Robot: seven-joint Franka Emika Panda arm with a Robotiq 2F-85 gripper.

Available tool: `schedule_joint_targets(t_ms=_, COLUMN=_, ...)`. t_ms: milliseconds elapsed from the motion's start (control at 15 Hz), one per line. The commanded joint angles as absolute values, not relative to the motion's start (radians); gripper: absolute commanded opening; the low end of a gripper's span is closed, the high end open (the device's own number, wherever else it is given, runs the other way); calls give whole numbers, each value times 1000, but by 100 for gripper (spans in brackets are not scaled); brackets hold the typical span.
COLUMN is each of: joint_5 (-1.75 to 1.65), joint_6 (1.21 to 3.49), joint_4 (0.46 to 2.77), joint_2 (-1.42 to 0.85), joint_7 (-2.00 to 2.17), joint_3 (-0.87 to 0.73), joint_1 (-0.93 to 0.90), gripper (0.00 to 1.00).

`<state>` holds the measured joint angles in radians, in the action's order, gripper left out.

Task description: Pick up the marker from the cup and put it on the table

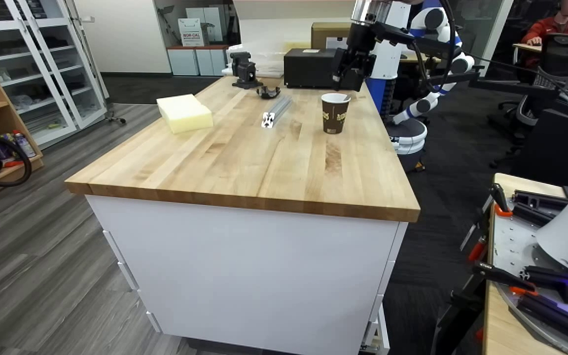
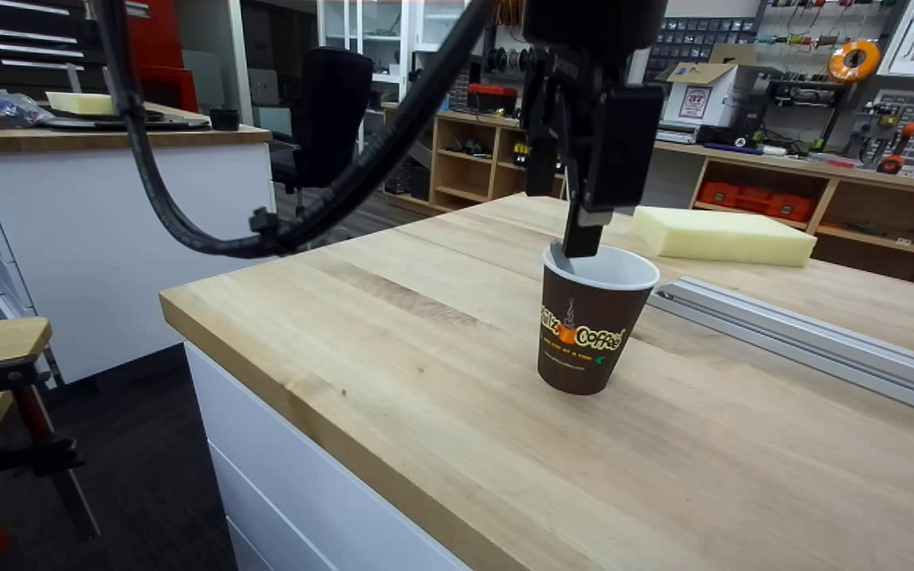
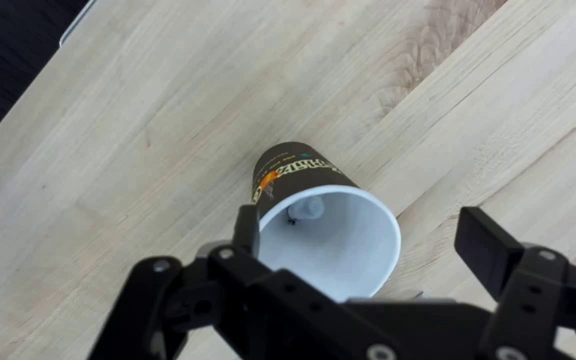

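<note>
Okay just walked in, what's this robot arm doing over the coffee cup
The robot's gripper hangs open over a brown coffee cup that stands upright on the wooden table. What is presumably the marker sits inside the cup, a pale end showing in the wrist view, not yet gripped. The aim seems to be lifting it out and laying it on the table.

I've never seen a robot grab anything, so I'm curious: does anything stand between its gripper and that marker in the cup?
The cup does, from the sides: the marker sits inside its wall. From above, where the gripper hangs with jaws apart, nothing visible covers the marker's pale end.
</note>
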<state>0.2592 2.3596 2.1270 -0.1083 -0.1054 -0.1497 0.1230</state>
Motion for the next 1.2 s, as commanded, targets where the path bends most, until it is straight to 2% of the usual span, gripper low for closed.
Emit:
schedule_joint_targets(t_ms=0, joint_5=260, joint_6=2422, joint_4=2146, joint_2=-126, joint_7=-131, joint_3=-138, joint_1=138, gripper=100)
schedule_joint_targets(t_ms=200, joint_5=263, joint_6=2441, joint_4=2148, joint_2=-146, joint_7=-134, joint_3=-136, joint_1=141, gripper=98)
schedule_joint_targets(t_ms=267, joint_5=264, joint_6=2446, joint_4=2149, joint_2=-152, joint_7=-136, joint_3=-136, joint_1=142, gripper=74)
schedule_joint_targets(t_ms=333, joint_5=264, joint_6=2451, joint_4=2150, joint_2=-157, joint_7=-136, joint_3=-135, joint_1=143, gripper=74)
schedule_joint_targets(t_ms=733, joint_5=242, joint_6=2443, joint_4=2138, joint_2=-153, joint_7=-121, joint_3=-138, joint_1=142, gripper=35)
schedule_joint_targets(t_ms=800, joint_5=236, joint_6=2442, joint_4=2136, joint_2=-152, joint_7=-118, joint_3=-139, joint_1=142, gripper=75)
schedule_joint_targets(t_ms=933, joint_5=228, joint_6=2440, joint_4=2136, joint_2=-150, joint_7=-116, joint_3=-140, joint_1=142, gripper=73)
schedule_joint_targets(t_ms=1133, joint_5=217, joint_6=2439, joint_4=2133, joint_2=-149, joint_7=-113, joint_3=-141, joint_1=143, gripper=92)
